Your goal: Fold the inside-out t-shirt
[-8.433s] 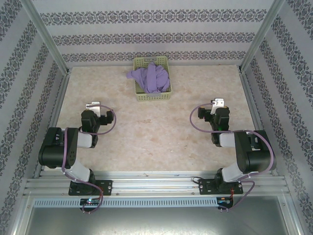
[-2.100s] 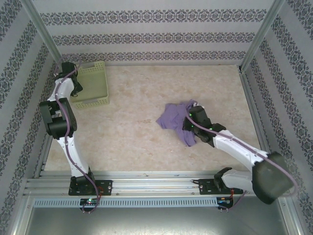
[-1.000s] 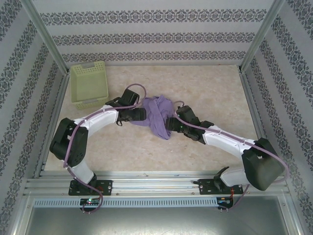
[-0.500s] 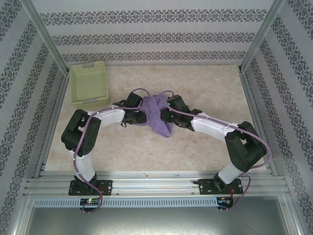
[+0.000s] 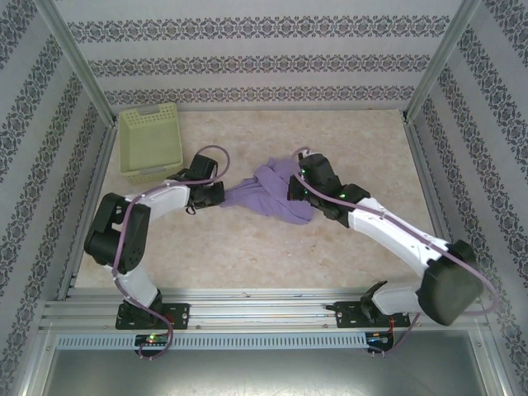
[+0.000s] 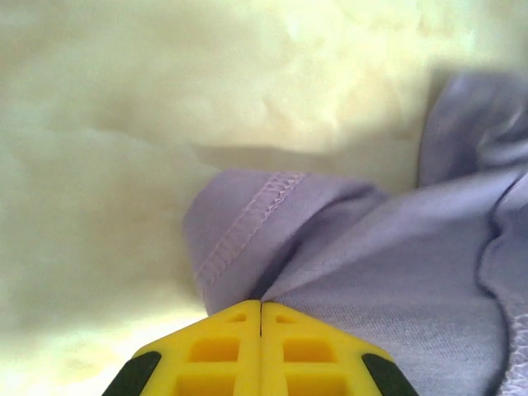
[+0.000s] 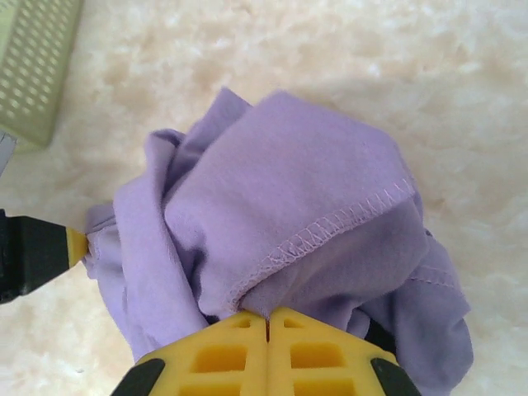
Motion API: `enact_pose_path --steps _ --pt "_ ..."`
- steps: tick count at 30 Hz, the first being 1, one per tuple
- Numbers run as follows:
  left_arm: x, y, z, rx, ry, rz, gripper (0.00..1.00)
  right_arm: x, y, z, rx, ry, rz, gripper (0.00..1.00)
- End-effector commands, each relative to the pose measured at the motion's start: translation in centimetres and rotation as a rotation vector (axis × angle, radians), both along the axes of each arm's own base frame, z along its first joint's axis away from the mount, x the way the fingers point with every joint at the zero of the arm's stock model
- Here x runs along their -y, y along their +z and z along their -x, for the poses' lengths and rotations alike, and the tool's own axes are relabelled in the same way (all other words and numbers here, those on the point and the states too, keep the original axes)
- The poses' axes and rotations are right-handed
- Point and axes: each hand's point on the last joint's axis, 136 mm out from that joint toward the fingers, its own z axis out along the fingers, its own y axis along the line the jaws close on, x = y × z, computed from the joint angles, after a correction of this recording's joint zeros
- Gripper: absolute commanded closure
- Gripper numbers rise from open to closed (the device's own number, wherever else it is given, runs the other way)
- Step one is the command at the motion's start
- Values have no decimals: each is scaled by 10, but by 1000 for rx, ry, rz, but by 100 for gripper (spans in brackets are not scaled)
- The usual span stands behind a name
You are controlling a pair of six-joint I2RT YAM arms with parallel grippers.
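Now, spreading step: left pincer [image 5: 219,196] clamps t-shirt [image 5: 272,196] hem at 9 o'clock, right pincer [image 5: 294,188] clamps it at 3; next req. pulling apart evenly to flatten on surface [image 5: 247,247].

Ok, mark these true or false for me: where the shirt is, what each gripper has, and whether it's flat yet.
The left gripper is shut on the t-shirt. True.
The right gripper is open above it. False: it is shut on a hemmed fold.
The t-shirt lies in the basket. False: it lies on the table, apart from the basket.
The t-shirt is bunched, not flat. True.
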Motion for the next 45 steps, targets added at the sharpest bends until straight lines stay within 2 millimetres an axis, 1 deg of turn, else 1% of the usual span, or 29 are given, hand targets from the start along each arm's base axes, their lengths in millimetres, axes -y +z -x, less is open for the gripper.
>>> enact_pose_path --steps 1,3,5,7,8,11,13,15,17,19,21,22,24,27,29,31,34,37,38,42,45 --pt "-22 36 -2 90 67 -33 100 19 20 10 44 -15 17 100" --pt "-36 59 3 138 105 -46 100 29 39 18 80 -22 10 100" --pt "-50 93 9 221 145 -61 100 43 58 24 122 -47 0 100" --pt "-61 125 17 307 175 -74 100 58 69 31 142 -82 -21 100" --pt "-66 142 22 352 192 -77 100 65 72 34 147 -102 -32 100" --pt "-81 175 39 448 239 -86 100 82 71 42 142 -156 -60 100" --pt "-92 185 50 494 282 -103 100 87 64 45 135 -176 -65 100" --pt "-102 188 57 516 312 -131 100 93 57 47 123 -198 -59 100" --pt "-104 186 58 502 299 -159 100 103 51 48 113 -242 -46 100" --pt "-105 182 56 464 291 -187 100 115 50 47 99 -289 -35 100" --pt "-104 188 52 453 278 -202 100 125 57 46 100 -321 -40 100" --pt "-103 195 51 463 274 -202 100 129 65 45 111 -327 -44 100" --pt "-106 220 50 511 287 -197 100 136 85 46 148 -335 -50 100" --pt "-112 273 54 625 316 -173 100 145 124 53 229 -333 -65 100" --pt "-117 308 61 702 334 -162 100 151 153 62 296 -331 -71 100" --pt "-121 335 72 768 348 -153 100 157 178 73 356 -335 -79 100" --pt "-128 362 89 848 362 -140 100 166 207 90 443 -342 -90 100" --pt "-132 373 100 892 367 -142 100 173 225 101 502 -350 -87 100" --pt "-131 374 101 899 361 -144 100 175 228 103 510 -352 -81 100" --pt "-130 378 101 912 349 -146 100 177 235 103 525 -353 -58 100" --pt "-123 382 98 919 314 -132 100 178 241 104 541 -352 -46 100"
